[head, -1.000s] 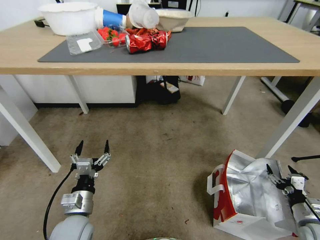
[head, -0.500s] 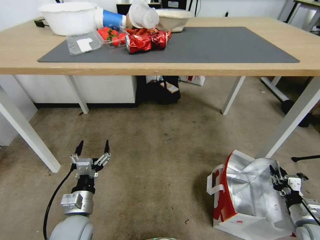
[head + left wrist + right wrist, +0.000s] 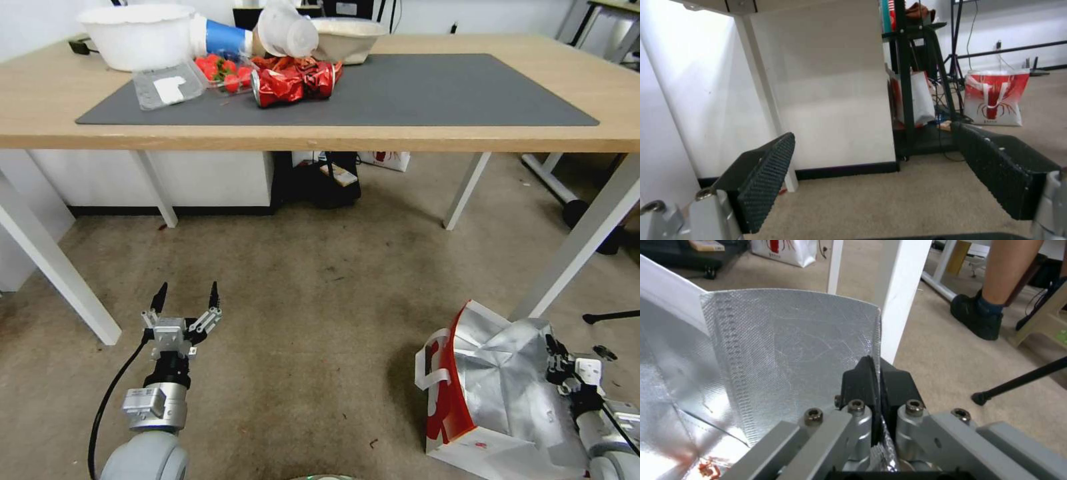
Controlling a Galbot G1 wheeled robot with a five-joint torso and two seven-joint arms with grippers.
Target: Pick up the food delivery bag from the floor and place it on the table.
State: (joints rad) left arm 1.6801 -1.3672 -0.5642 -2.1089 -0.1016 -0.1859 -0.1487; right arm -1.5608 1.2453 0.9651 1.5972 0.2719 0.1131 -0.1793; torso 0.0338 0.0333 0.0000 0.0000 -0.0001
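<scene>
**Foil rim pinched, bag not yet lifted**

The food delivery bag [image 3: 497, 387] is seen standing on the floor [image 3: 300, 320] at the robot's right, beside a white leg of the table [image 3: 40, 107]; the right gripper [image 3: 875, 373] is clamped on the upper edge of its silver lining; the left gripper [image 3: 185, 300] is held spread and empty, low over the carpet. The thin foil could tear or slip if pulled sharply; the bag could be snagged on the table leg or the top's front edge. Bare mat is offered at the table's right half.
</scene>
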